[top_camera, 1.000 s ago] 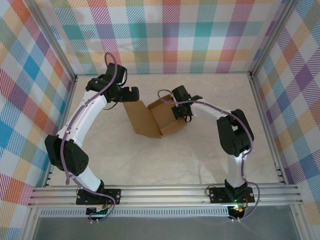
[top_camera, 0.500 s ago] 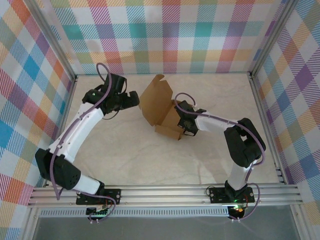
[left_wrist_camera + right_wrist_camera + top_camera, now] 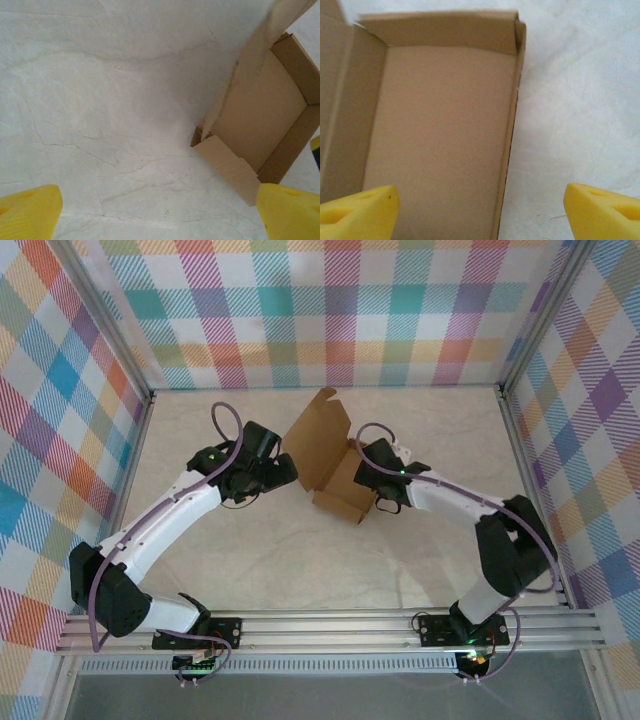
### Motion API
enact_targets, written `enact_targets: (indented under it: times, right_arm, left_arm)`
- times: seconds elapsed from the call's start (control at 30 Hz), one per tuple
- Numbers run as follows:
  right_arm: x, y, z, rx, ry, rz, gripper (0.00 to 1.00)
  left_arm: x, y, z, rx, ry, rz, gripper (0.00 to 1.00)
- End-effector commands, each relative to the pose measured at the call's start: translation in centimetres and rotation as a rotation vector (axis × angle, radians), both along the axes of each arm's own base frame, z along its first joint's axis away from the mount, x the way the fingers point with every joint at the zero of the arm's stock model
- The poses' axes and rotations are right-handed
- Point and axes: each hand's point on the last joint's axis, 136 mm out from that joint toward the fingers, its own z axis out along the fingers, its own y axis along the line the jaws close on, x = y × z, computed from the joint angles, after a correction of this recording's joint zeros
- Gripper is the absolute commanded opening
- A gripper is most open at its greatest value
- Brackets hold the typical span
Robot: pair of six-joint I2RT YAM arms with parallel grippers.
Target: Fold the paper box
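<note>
On the desk [image 3: 260,560], keeps the paper box [image 3: 335,475] lid-up. Has swung left claw [image 3: 283,471] in just left of it (spread wide); holds right claw [image 3: 368,462] agape over its right wall. Probably sets up lid closing.

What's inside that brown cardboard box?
In the right wrist view, the paper box holds nothing: bare brown floor and walls. Its near end falls outside the frame, so unseen.

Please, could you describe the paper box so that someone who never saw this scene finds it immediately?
Look at the pale marbled table inside the checked walls, then at its middle, between the left tool and the right tool. There lies the paper box: an open shallow tray with one tall panel raised, the only plain brown cardboard thing there.
</note>
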Motion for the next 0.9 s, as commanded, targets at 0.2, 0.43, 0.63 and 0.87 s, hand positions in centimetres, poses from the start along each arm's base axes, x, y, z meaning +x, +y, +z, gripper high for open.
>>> enact_targets:
  times: [0.2, 0.43, 0.63, 0.87]
  right_arm:
    - [4.6, 0.9, 3.4, -0.064, -0.107, 0.888, 0.81]
    - [8.3, 0.9, 3.3, -0.012, -0.157, 1.187, 0.74]
    - [10.4, 1.0, 0.0, -0.069, -0.065, 1.306, 0.70]
    - [12.5, 0.4, -3.3, -0.210, 0.000, 1.326, 0.45]
  left_arm:
    - [0.8, -1.3, -0.6, 0.003, -0.016, -0.029, 1.00]
    - [0.5, -1.9, -1.4, 0.013, 0.015, -0.088, 1.00]
    - [0.5, -1.9, -1.4, 0.042, 0.028, -0.119, 1.00]
    - [0.6, -1.8, -1.3, 0.062, 0.029, -0.129, 1.00]
